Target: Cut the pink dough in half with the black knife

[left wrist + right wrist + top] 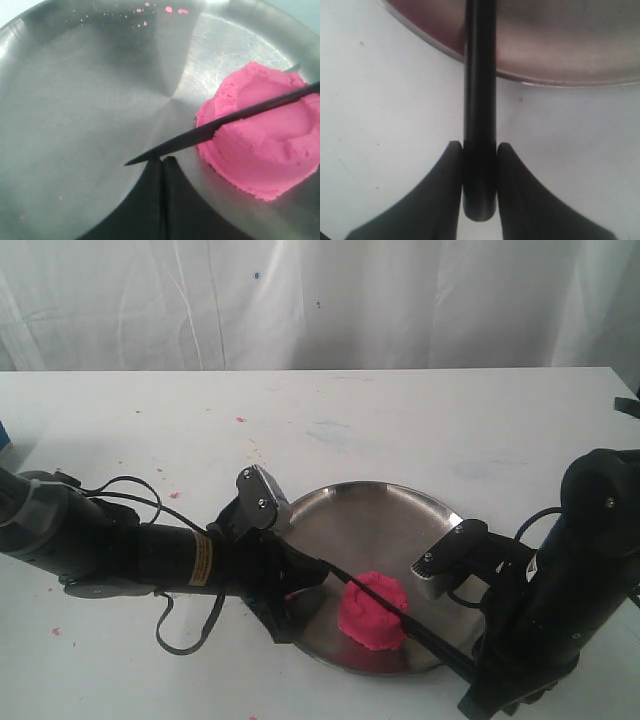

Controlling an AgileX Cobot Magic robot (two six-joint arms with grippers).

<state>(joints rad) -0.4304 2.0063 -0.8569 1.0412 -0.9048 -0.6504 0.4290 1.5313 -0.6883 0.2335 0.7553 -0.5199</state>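
The pink dough (373, 612) (265, 145) is one round lump with a dented top, sitting on the near part of the steel plate (380, 510) (90, 100) (570, 40). The black knife (430, 640) (200, 136) (480, 100) lies across the top of the dough, blade resting on it. My left gripper (312, 570) (163, 159) is shut, holding nothing, its fingertips close to the blade near the point. My right gripper (478, 678) (480, 146) is shut on the knife's handle, just off the plate's near right rim.
The plate stands on a white table (400, 410) with a white curtain behind. Tiny pink crumbs (240, 420) (168, 9) dot the table and the plate's far side. A blue object (3, 432) shows at the left edge.
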